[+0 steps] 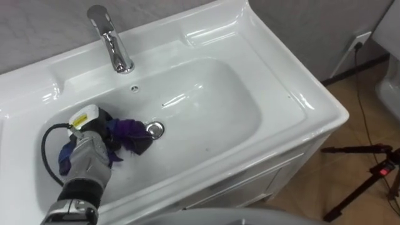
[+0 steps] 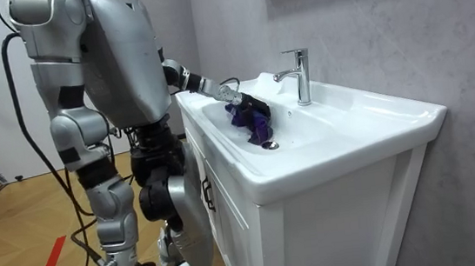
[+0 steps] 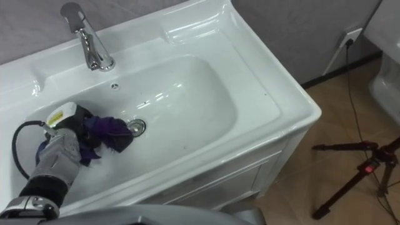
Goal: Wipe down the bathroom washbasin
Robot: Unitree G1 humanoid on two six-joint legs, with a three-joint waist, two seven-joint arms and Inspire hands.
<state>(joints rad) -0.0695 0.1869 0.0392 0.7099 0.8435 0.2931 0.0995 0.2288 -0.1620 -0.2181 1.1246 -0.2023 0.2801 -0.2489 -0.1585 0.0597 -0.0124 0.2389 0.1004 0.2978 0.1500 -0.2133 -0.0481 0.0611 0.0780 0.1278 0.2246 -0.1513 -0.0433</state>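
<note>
The white basin (image 1: 206, 103) is set in a white vanity top, with a chrome faucet (image 1: 112, 40) at its back and a chrome drain (image 1: 155, 129) in the bowl's floor. My left hand (image 1: 87, 156) reaches into the bowl from the lower left. Its fingers are curled on a purple and blue cloth (image 1: 128, 134) that lies bunched against the bowl's floor, just left of the drain and touching it. In the room view I stand at the vanity's front with that arm stretched over the rim, and the hand (image 2: 248, 106) and cloth (image 2: 259, 129) are down in the bowl.
The vanity's broad flat rim (image 1: 300, 103) runs round the bowl. On the wooden floor to the right stands a dark tripod (image 1: 369, 172). A cable hangs from a wall socket (image 1: 361, 40). A white fixture (image 1: 390, 87) is at the right edge.
</note>
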